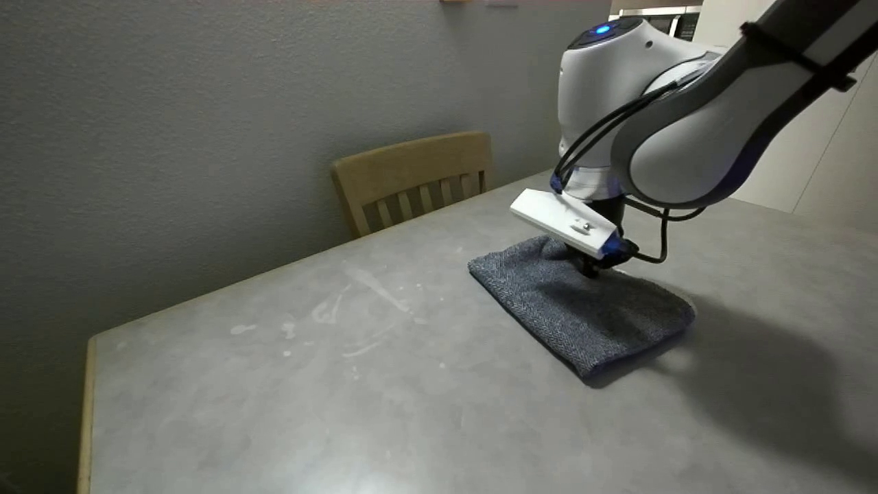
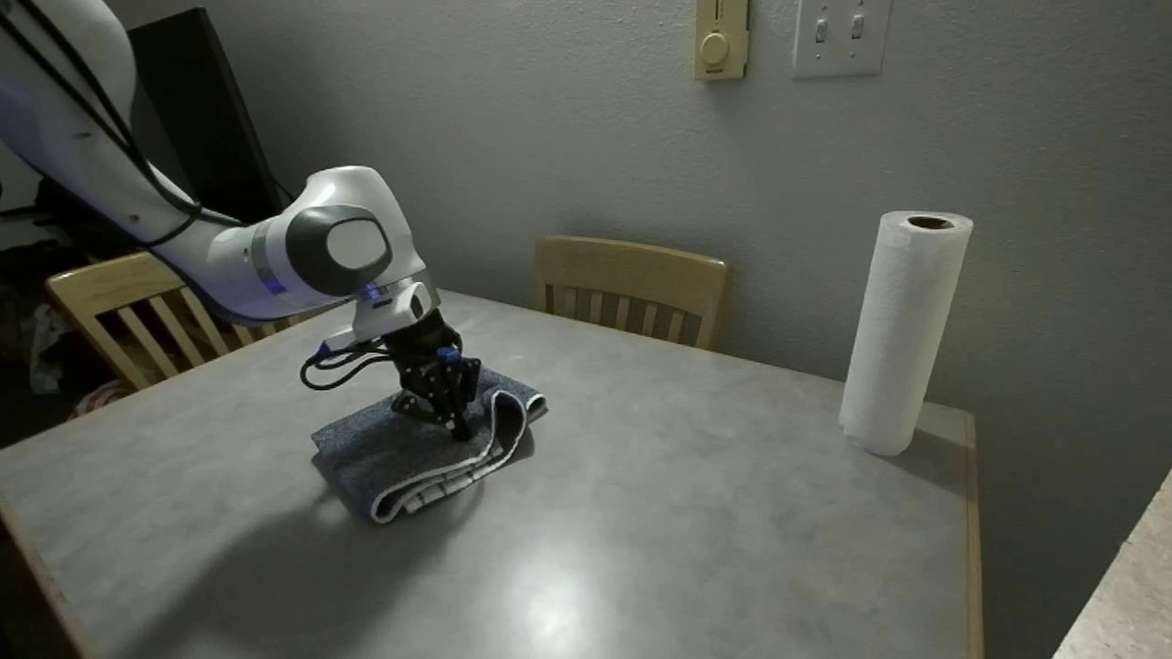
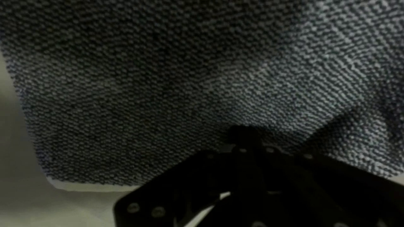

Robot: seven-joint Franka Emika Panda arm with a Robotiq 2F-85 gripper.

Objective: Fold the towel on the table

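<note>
The jaws point down into the towel, their ends resting on it near an edge. In the wrist view they look pressed together; it's so dark right there that I can't tell whether any of the towel is nipped between them. Just beside them the towel rises in a crease, and in an exterior view a layer stands up in an open loop next to the jaws, edged in white. The towel lies on the table, doubled over on itself, blue-grey on top, with dark and white stripes peeping out along its layered side.

Over it hangs the arm, white and grey, with black cables looping near the jaws, a long white block mounted there too, and a blue light lit on top. The arm's shadow spreads over the table to the side. Some pale smudges mark the table near the towel. Well apart, by a corner, a paper towel roll stands on end.

At the table I count 2 tan wooden chairs in an exterior view. On the grey wall there's a yellowish box with 1 round knob, and a white plate with 2 switches. A tall black panel stands behind the arm.
</note>
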